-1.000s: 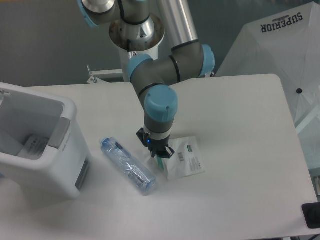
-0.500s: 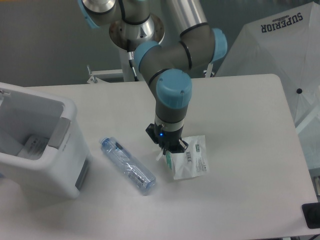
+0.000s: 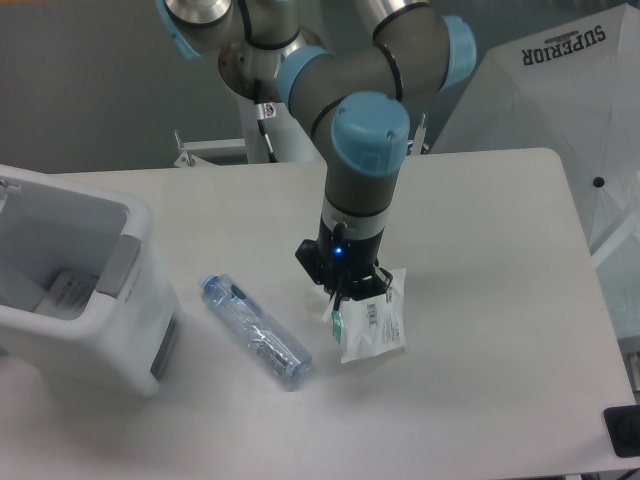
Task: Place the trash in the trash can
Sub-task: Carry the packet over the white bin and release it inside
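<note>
As counted: one bottle [image 3: 256, 333], one packet [image 3: 374, 325].

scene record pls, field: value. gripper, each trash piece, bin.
gripper: shut on flat clear plastic packet, high over table
flat clear plastic packet: white barcode label, held at its left edge
clear plastic bottle with blue cap: lying on white table, untouched
big white boxy bin: far left, open top, something pale inside

Bottle [image 3: 256, 334] lying flat; packet [image 3: 374, 325] hanging (label visible); bin [image 3: 75, 283] left.
</note>
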Robot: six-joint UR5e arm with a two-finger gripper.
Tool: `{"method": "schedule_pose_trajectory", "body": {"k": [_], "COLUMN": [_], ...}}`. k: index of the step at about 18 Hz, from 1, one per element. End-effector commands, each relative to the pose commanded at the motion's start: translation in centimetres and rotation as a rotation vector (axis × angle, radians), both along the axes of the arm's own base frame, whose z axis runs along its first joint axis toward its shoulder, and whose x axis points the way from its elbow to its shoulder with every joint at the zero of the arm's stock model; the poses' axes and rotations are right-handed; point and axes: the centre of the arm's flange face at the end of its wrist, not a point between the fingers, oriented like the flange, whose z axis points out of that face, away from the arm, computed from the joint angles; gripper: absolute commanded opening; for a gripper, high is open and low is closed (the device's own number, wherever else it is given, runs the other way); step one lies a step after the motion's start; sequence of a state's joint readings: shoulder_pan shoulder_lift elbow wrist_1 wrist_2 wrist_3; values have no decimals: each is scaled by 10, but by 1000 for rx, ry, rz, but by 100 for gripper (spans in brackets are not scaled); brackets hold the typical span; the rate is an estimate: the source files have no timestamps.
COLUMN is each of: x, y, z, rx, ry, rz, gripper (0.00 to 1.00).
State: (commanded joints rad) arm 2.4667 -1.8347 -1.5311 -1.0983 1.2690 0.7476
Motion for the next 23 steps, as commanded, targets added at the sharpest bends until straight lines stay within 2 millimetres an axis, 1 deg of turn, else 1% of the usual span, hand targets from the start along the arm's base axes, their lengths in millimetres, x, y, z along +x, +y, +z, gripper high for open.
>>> {"method": "schedule_pose_trajectory", "body": {"k": [2, 4, 6, 8, 10, 13, 14, 17, 19, 22, 23], "x": [3, 10, 17, 33, 62, 100, 115, 155, 182, 234, 248], "y": [11, 21, 23, 18, 17, 14, 13, 11, 15, 23, 22], "z": [29, 70, 105, 134, 159, 187, 198, 224, 230, 238, 243], "rx": [115, 253, 331, 366, 411, 445, 458, 491, 497, 497, 500], "ry": [-70, -158, -188, -164, -163, -152, -151, -163, -172, -204, -216], "rz": [57, 88, 112, 97, 51, 9, 1, -30, -65, -127, -136], "gripper": [0, 0, 0, 0, 0, 0, 0, 0, 0, 0, 0]}}
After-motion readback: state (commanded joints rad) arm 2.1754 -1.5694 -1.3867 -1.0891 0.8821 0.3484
